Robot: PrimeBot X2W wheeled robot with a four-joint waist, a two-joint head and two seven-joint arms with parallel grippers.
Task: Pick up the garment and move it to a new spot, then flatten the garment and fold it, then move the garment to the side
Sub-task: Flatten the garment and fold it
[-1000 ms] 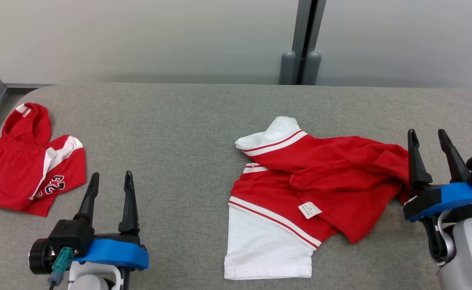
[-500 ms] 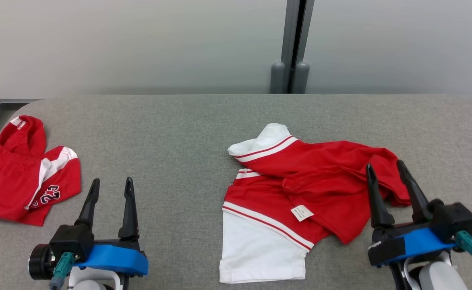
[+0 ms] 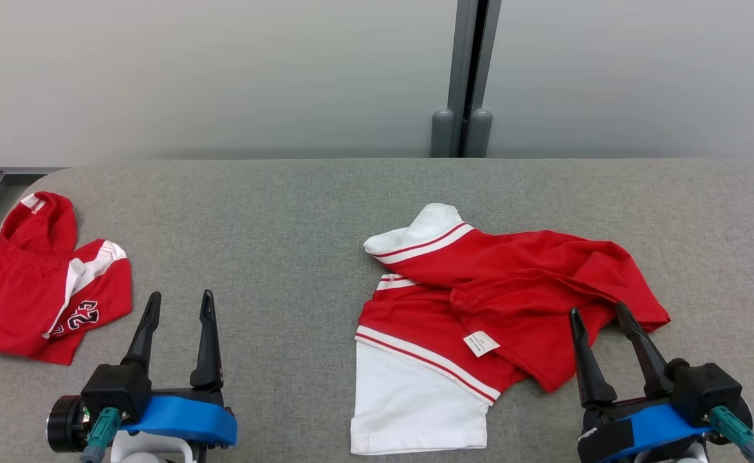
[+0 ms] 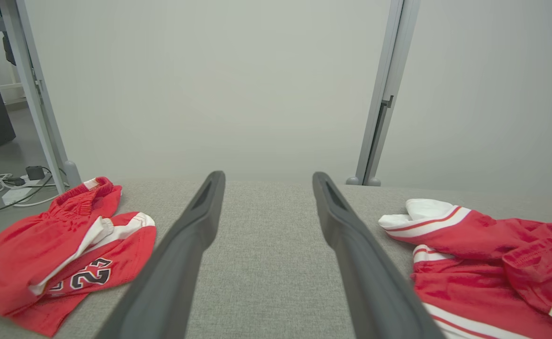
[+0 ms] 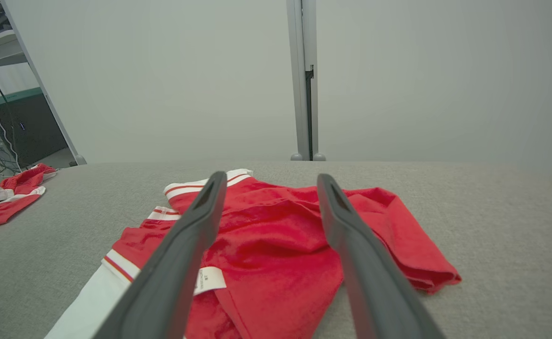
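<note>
Two hands stand open and empty near the front edge of the grey fabric-covered worktop [image 3: 274,212]. The left hand [image 3: 180,296] has its fingers spread over bare surface. The right hand [image 3: 597,310] has its fingers spread, tips over the near right part of the crumpled red-and-white short-sleeved shirt [image 3: 518,283]; contact cannot be determined. The shirt lies right of centre, white care label [image 3: 481,343] facing up. Bunched red shorts [image 3: 36,289] marked 23 lie at the left edge, well apart.

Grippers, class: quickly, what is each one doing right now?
Left gripper: open, holding nothing.
Right gripper: open, holding nothing, near the red shirt.
</note>
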